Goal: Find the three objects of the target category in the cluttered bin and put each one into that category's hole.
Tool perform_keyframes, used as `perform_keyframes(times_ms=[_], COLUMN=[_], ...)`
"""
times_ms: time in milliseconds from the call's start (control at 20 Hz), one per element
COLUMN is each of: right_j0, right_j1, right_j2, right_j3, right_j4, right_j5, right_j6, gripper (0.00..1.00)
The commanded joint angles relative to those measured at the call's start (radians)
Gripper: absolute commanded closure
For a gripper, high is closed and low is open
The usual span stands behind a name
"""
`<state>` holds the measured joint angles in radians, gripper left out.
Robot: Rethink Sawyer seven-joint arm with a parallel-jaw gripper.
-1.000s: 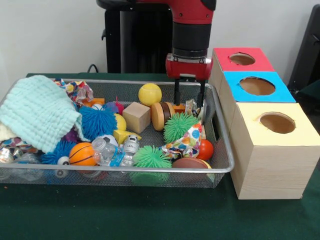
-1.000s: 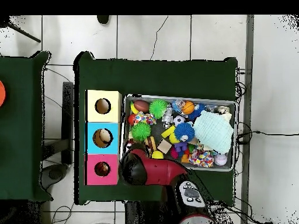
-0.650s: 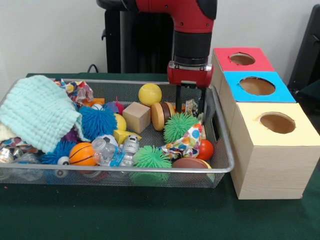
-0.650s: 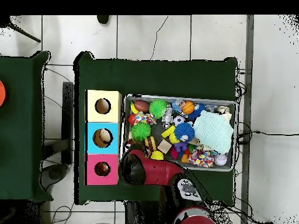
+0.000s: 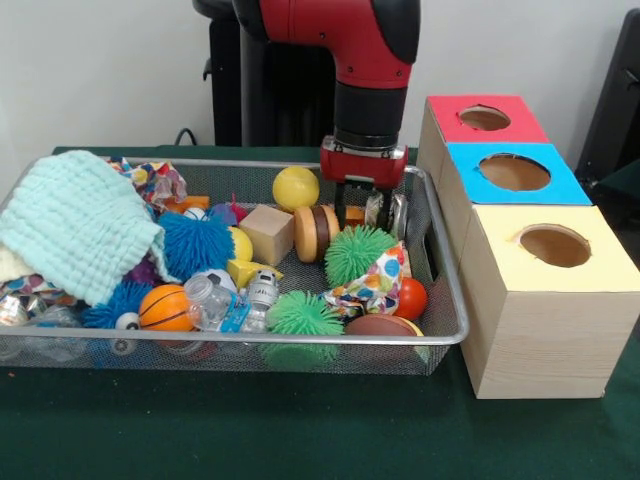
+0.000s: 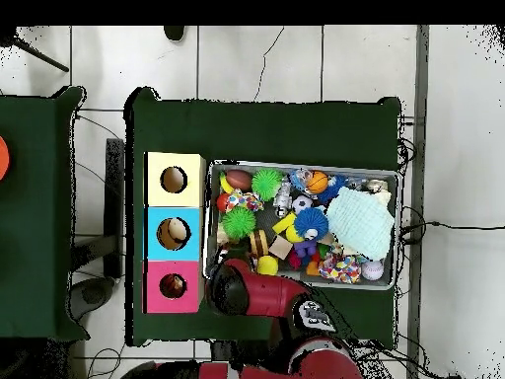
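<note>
Green cloth covers the counter (image 5: pixel 300 430), with a white wall behind. On it sits a wire mesh bin (image 5: pixel 250 340) crowded with toys, and just to its right a row of three wooden boxes: a red-topped box (image 5: pixel 485 118) farthest, a blue-topped box (image 5: pixel 515 172) in the middle and a yellow-topped box (image 5: pixel 555 246) nearest, each with a round hole in its top.

Down into the bin's far right corner comes the red and black arm (image 5: pixel 370 70); its gripper (image 5: pixel 372 212) sits low among the toys, fingers (image 5: pixel 398 214) spread with a small shiny item between them, though I cannot tell whether they grip it. Just left of the gripper lies a toy hamburger, then a wooden cube (image 5: pixel 268 234) and a yellow ball (image 5: pixel 296 188) behind it. Near the gripper's front is a green spiky ball (image 5: pixel 358 254); a second green spiky ball (image 5: pixel 304 314) lies by the near wall. A pale blue cloth (image 5: pixel 80 225) fills the left end, beside a blue spiky ball (image 5: pixel 195 245) and a small basketball (image 5: pixel 163 307).
</note>
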<state>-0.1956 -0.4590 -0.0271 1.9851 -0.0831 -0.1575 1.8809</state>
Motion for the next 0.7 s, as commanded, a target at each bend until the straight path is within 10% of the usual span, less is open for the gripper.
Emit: perform_keyframes(times_ms=[50,700], right_j0=[0.025,0.047], right_j1=[0.109,0.158], right_j2=[-0.067,-0.163], right_j3=[-0.137,-0.214], right_j4=[0.050,0.040], right_j5=[-0.060,-0.088], right_j6=[0.137,0.119], gripper=[0.00,0.00])
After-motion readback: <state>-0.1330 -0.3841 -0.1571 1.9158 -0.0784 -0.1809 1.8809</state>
